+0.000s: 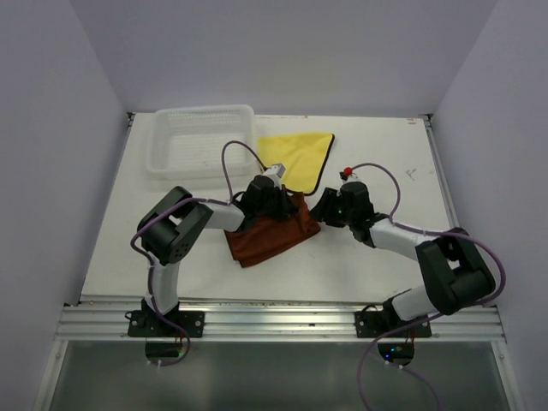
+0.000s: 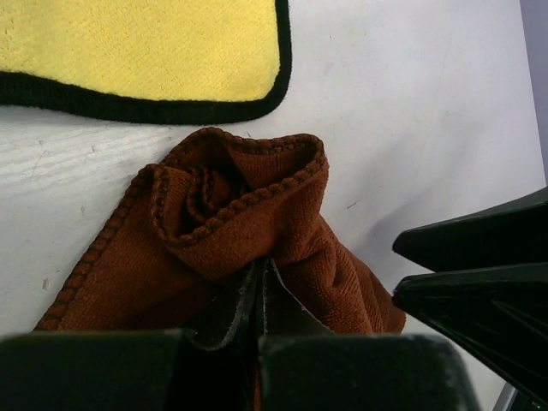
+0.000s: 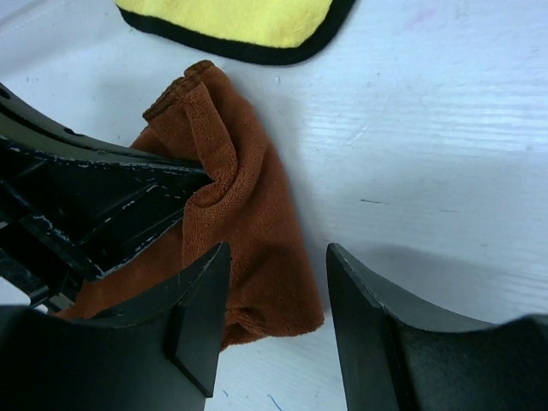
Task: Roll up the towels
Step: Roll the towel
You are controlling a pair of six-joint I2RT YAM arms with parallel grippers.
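Observation:
The rust-brown towel (image 1: 270, 235) lies bunched in the middle of the table, its far end curled into a loose roll (image 2: 231, 193). My left gripper (image 1: 276, 202) is shut on a fold of it (image 2: 259, 287). The right gripper (image 1: 324, 208) stands open just right of that towel's end (image 3: 278, 287). The cloth's corner (image 3: 257, 248) lies between its fingers (image 3: 201, 300), and they do not grip it. Flat behind it lies the yellow towel (image 1: 300, 158) with its dark hem (image 2: 145, 43) (image 3: 248, 21), touched by neither gripper.
A white mesh basket (image 1: 201, 141) stands at the back left of the table. The two grippers are close together over the brown cloth, with the right one's dark fingers (image 2: 479, 282) at the edge of the left wrist view.

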